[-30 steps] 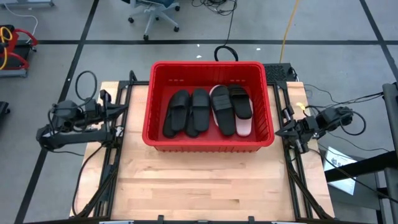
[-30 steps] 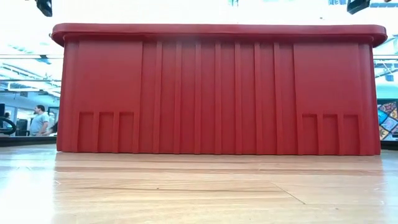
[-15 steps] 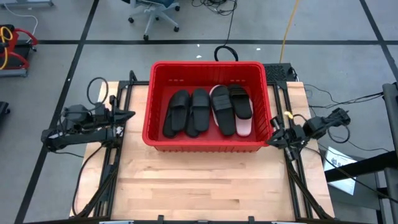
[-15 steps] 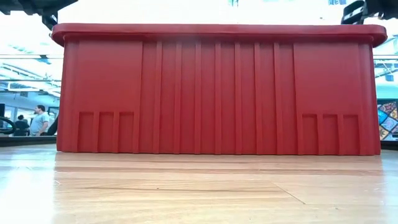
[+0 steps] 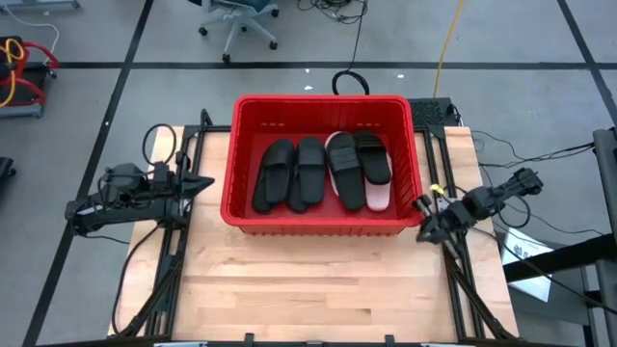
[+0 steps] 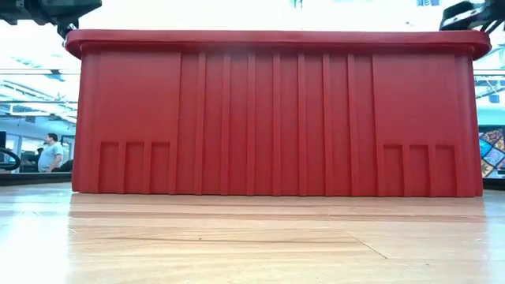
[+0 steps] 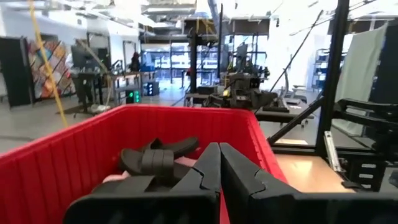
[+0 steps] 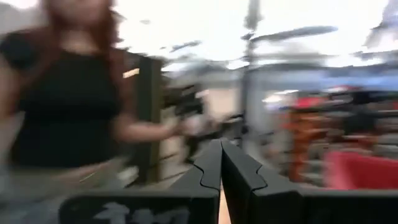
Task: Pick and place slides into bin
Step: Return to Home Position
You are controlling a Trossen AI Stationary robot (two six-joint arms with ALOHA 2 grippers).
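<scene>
High: slides [image 5: 308, 172] lie inside bin [image 5: 323, 100]; L gripper [image 5: 204, 181] stretched level, tip just left of bin; R gripper [image 5: 426, 222] angled by bin's right-front corner. Low: bin wall fills view. Wrists: both grippers' fingers pressed together, holding nothing
</scene>
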